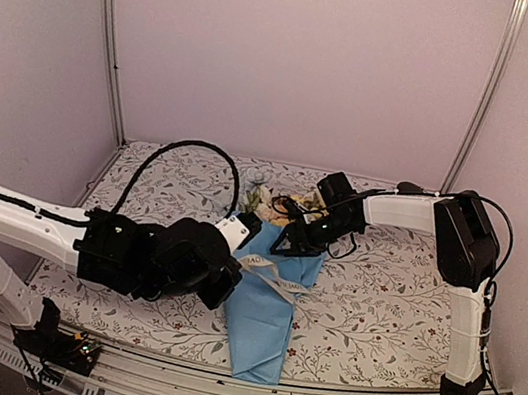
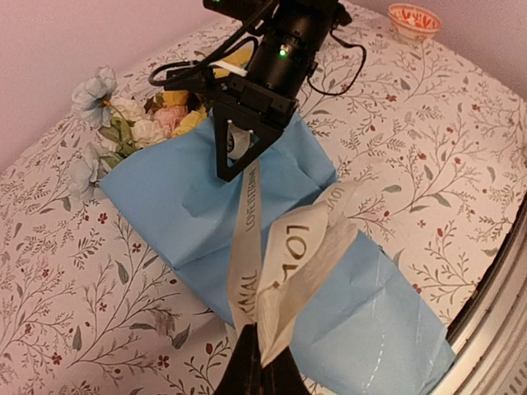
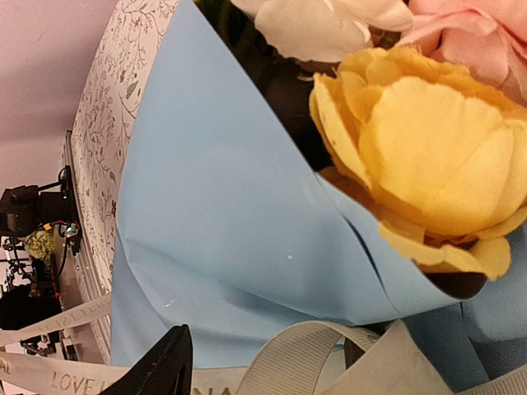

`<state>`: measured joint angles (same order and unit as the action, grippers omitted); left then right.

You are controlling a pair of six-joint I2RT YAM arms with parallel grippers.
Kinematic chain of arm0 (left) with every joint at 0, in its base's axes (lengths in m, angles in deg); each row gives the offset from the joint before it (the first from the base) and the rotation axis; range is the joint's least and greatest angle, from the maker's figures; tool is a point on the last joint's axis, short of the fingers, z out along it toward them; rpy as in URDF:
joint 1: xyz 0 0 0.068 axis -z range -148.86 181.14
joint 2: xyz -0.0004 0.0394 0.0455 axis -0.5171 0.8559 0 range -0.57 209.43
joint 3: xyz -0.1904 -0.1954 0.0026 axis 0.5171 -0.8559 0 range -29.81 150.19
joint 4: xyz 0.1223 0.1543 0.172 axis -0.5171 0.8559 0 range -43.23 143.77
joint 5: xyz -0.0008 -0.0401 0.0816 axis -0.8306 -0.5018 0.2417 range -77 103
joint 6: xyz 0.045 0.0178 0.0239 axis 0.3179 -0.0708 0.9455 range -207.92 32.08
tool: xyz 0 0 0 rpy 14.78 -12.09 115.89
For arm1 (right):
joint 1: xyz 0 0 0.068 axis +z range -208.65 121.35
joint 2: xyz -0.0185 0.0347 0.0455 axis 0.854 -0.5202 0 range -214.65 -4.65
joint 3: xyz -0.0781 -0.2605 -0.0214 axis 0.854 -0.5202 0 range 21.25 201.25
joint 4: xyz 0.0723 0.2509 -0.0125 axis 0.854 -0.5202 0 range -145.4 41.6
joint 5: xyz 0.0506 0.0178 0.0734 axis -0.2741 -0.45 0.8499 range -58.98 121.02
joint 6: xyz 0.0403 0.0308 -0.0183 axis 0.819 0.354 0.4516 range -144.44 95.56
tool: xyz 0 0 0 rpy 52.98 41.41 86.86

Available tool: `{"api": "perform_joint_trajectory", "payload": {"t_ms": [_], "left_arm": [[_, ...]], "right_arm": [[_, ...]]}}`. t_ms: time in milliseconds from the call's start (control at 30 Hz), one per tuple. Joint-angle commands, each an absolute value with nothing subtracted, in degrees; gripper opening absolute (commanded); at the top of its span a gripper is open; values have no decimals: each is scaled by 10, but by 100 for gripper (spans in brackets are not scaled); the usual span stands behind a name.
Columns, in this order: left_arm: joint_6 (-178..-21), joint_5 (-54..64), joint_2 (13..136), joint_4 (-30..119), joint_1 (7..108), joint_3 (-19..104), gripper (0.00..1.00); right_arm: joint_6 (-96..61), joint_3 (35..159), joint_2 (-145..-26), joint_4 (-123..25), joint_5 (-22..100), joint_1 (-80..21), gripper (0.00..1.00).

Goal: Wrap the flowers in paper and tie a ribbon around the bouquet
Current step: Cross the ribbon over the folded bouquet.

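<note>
the bouquet (image 1: 265,314) is lying on the flowered tablecloth (image 1: 379,298) near the middle of the table. its narrow end is pointing toward the near edge and its wide end toward the back wall. the paper (image 2: 189,206) is showing its light blue face, rolled into a cone. the flowers (image 2: 136,115) are poking out of the wide end: white, pale blue, yellow and pink heads. in the right wrist view a yellow bloom (image 3: 428,164) is sitting right against the paper's edge, beside a white one and a pink one.

the left gripper (image 2: 262,369) is reaching in from the left, its fingers pressed together and pinching the ribbon (image 2: 247,239) at the left side of the cone. from that pinch two cream strands with printed letters are fanning out. one is running straight toward the right gripper; the other is looping off to the side and lying across the paper.

the right gripper (image 2: 240,141) is hanging over the wide half of the bouquet, close to the flowers, with its fingers spread apart. the ribbon strand is passing up between them; whether either finger is touching it i cannot tell.

a small orange-patterned bowl (image 2: 414,18) is sitting on the cloth at the far side, well apart from the bouquet.
</note>
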<state>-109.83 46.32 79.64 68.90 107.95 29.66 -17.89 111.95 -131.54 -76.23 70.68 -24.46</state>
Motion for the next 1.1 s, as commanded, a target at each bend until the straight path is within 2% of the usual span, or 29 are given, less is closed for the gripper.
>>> {"api": "perform_joint_trajectory", "payload": {"t_ms": [0, 233, 467, 700, 1067], "left_arm": [[-1201, 587, 763, 584, 1104, 234, 0], [-1206, 584, 830, 553, 1109, 206, 0], [-1166, 406, 883, 548, 1016, 221, 0], [-1069, 334, 908, 457, 985, 219, 0], [-1044, 234, 981, 398, 922, 244, 0]], "right_arm": [[-185, 1094, -1356, -792, 656, -246, 65], [-187, 1086, -1355, -792, 654, -246, 65], [-189, 1088, -1329, -789, 676, -246, 65], [-188, 1089, -1311, -790, 692, -246, 64], [-176, 1079, -1270, -786, 706, -247, 66]]}}
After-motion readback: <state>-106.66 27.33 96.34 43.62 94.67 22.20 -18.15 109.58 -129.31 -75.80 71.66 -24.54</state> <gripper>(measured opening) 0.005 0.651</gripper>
